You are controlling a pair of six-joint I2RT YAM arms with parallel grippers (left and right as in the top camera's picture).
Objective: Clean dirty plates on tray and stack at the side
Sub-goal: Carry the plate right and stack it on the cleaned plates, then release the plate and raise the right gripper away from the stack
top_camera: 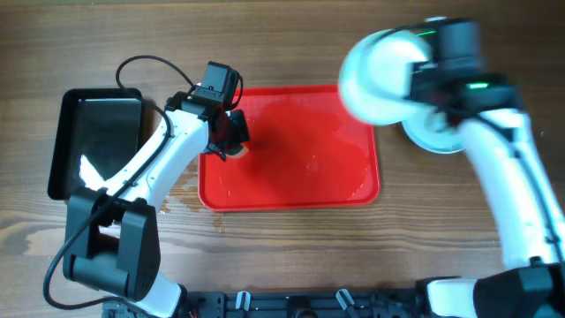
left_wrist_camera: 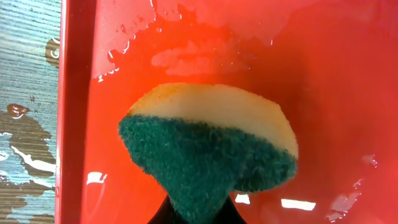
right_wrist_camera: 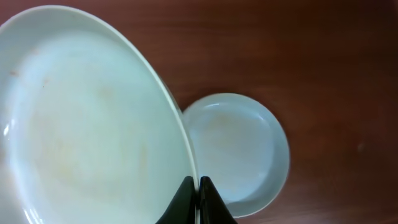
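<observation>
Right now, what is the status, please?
Left gripper shut on sponge over wet red tray. Right gripper shut on raised plate, partly over second plate on table. Tray holds no plates. Nothing blocking.

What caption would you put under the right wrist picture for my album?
Right gripper pinching the rim of a plate, held above a second plate lying on the wooden table.

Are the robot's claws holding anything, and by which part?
Left gripper pinches a sponge by its green edge; right gripper holds a plate by its rim.
</observation>
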